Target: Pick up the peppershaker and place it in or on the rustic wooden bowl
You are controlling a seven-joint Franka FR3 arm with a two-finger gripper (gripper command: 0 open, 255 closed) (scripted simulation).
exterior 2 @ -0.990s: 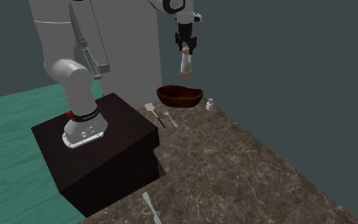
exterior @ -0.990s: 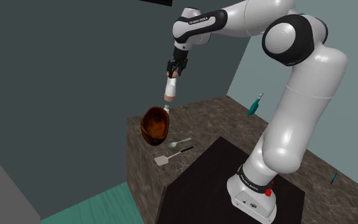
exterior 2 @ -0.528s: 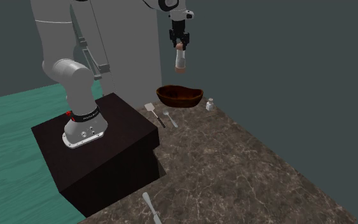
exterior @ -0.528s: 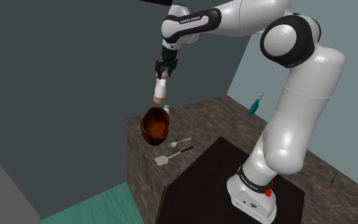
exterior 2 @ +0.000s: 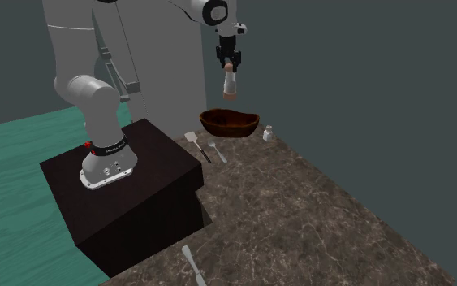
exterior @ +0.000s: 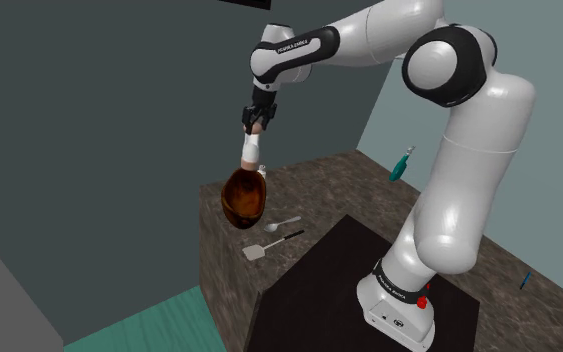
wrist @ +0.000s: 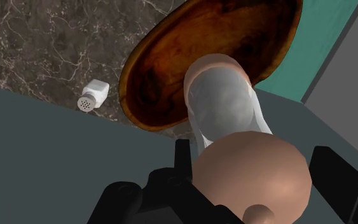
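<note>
My gripper [exterior: 257, 118] [exterior 2: 229, 62] [wrist: 254, 167] is shut on the peppershaker [exterior: 251, 150] [exterior 2: 230, 84] [wrist: 225, 108], a white body with tan caps at both ends. It hangs tilted in the air above the brown wooden bowl [exterior: 244, 195] [exterior 2: 230, 123] [wrist: 171, 63], which stands at the far corner of the dark marble counter [exterior 2: 316, 211]. In the wrist view the shaker's lower end points over the bowl's hollow. The black fingers [wrist: 182, 162] clasp the shaker near its upper cap.
A small white shaker [wrist: 93, 95] [exterior 2: 268, 134] stands beside the bowl. A spatula [exterior: 269, 246] and a spoon [exterior: 282, 224] lie between bowl and stand. A teal bottle [exterior: 401, 165] is at the counter's back; a knife [exterior 2: 190, 262] lies near its front edge.
The gripper has carried the peppershaker toward the shoulder view's left and a little lower. The bowl and the other things have stayed put.
</note>
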